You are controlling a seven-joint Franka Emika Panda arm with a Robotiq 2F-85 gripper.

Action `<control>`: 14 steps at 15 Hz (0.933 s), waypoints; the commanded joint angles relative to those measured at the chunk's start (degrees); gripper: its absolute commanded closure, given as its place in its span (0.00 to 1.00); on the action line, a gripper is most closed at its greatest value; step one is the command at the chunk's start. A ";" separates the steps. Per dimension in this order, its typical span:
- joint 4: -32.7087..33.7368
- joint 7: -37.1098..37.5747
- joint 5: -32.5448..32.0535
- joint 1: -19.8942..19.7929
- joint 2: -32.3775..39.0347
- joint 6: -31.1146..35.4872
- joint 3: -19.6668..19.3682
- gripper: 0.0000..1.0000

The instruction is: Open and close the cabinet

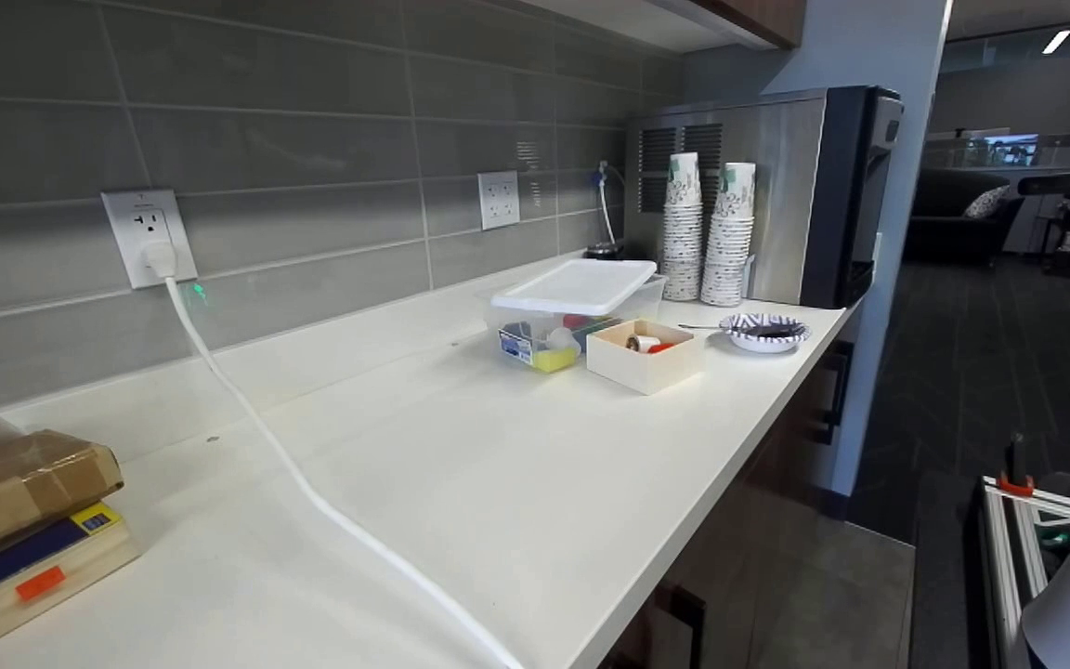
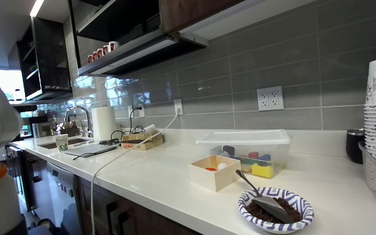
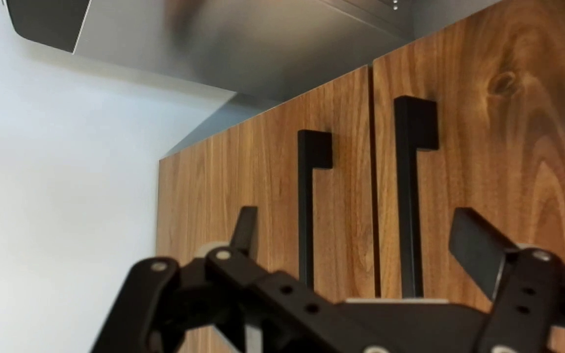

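Note:
Two wooden cabinet doors, left (image 3: 268, 166) and right (image 3: 503, 147), stand side by side in the wrist view. Both look shut, with a thin dark gap between them. Each carries a long black bar handle, one on the left door (image 3: 305, 211) and one on the right door (image 3: 406, 206). My gripper (image 3: 356, 220) is open and empty in front of the doors. Its fingers show on either side of the two handles, which look apart from it. The lower ends of the handles are hidden behind the gripper. The gripper is out of view in both exterior views.
In the wrist view, a steel surface (image 3: 263, 49) borders the doors and a pale wall (image 3: 66, 171) is at left. A steel machine (image 1: 776, 186), stacked cups (image 1: 730, 251), a clear bin (image 2: 240, 140), a wooden box (image 2: 217, 176) and a bowl (image 2: 276, 225) stand on the counter.

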 commanded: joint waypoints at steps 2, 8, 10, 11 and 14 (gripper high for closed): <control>8.29 -0.20 2.25 0.95 6.49 -1.92 -1.20 0.00; 14.55 0.16 4.42 0.73 11.85 -3.54 -1.17 0.00; 16.29 0.18 5.00 0.63 13.42 -4.11 -1.18 0.00; 17.20 0.15 5.27 0.57 14.21 -4.42 -1.20 0.00; 19.93 0.07 5.92 0.37 16.64 -5.39 -1.24 0.00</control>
